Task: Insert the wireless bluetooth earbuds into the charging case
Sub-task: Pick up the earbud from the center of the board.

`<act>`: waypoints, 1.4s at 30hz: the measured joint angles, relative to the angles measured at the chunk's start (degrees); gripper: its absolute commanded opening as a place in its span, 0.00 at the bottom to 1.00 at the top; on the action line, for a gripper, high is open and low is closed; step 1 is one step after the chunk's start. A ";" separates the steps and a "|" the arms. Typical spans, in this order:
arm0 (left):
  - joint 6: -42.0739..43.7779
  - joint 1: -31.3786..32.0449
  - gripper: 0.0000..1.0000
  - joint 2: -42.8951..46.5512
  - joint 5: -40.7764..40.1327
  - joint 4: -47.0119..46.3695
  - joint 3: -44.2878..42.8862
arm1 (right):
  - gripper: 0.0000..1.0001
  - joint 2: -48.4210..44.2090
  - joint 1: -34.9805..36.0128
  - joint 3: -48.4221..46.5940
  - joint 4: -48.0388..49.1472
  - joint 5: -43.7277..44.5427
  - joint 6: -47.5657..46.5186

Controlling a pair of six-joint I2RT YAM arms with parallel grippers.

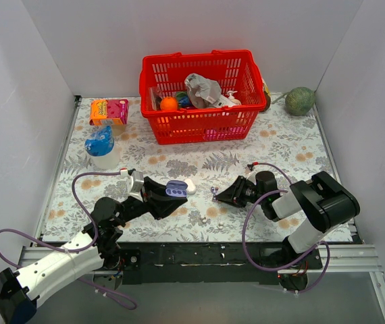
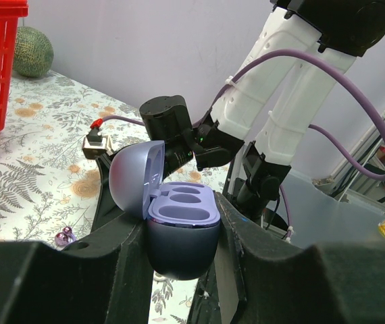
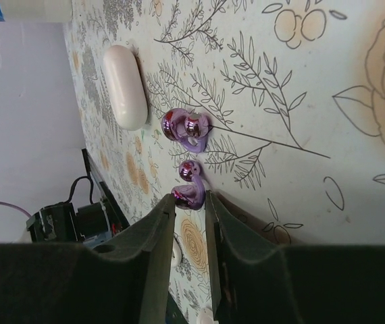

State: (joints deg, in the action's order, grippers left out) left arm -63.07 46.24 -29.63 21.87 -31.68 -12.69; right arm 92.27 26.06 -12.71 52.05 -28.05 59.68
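My left gripper [image 2: 182,221] is shut on the purple charging case [image 2: 182,233], holding it above the mat with its lid open and both wells empty; the case [image 1: 176,190] also shows in the top view. My right gripper [image 3: 190,197] is down at the mat with its fingertips pressed on both sides of a glossy purple earbud [image 3: 191,191]. A second purple earbud [image 3: 187,127] lies just beyond it. Two small pale pieces rest on the mat farther off, seen through the gap between my right fingers. In the top view the right gripper [image 1: 217,194] points left toward the case.
A white oval case [image 3: 125,86] lies on the mat past the earbuds. At the back stand a red basket [image 1: 199,125] of items, an orange and pink box [image 1: 109,110], a blue-topped cup [image 1: 102,148] and a green melon [image 1: 300,101].
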 measured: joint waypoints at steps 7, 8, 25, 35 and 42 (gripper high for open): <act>0.00 0.00 0.00 0.00 0.00 0.00 0.00 | 0.31 0.70 0.00 -0.31 0.44 0.04 0.50; 0.02 0.00 0.00 0.02 0.00 0.00 0.00 | 0.30 0.87 0.00 -0.44 0.46 0.04 0.59; 0.07 0.00 0.00 0.61 0.00 0.22 0.00 | 0.20 1.86 0.00 -1.01 0.33 0.70 0.96; 0.07 0.00 0.00 0.59 0.00 0.20 0.00 | 0.05 1.97 0.31 -1.01 0.28 0.70 0.39; 0.07 0.00 0.00 0.59 0.00 0.20 0.00 | 0.01 1.84 0.33 -0.63 0.26 0.74 0.15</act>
State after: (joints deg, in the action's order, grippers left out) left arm -63.00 46.24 -29.04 21.87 -31.48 -12.69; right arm 94.11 26.39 -13.34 52.31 -27.31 59.83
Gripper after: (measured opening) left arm 0.323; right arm 0.023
